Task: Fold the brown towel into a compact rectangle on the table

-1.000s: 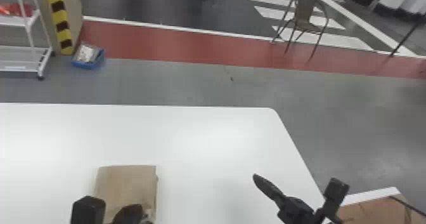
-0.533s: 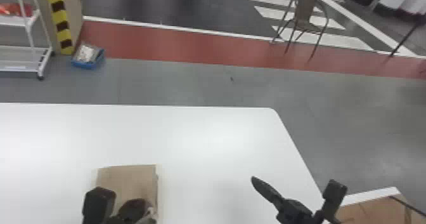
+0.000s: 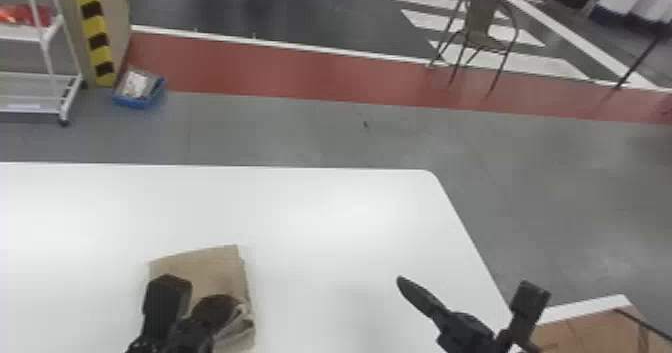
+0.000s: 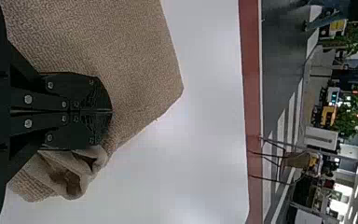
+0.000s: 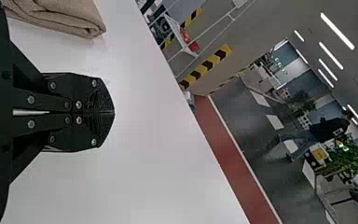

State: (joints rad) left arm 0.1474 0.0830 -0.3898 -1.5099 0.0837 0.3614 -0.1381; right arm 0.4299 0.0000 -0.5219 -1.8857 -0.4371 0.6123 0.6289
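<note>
Our towel lies folded near the table's left part; our left gripper is clenched over it, any pinch unclear. Broad tabletop separates it from our right gripper, clenched just inside the right edge.

Illumination is bright and diffuse: the white worktop carries soft glare patches at left and right, the grey floor is dimmer with faint reflections, linear ceiling lights glow overhead, and shadows on the worktop are faint.
</note>
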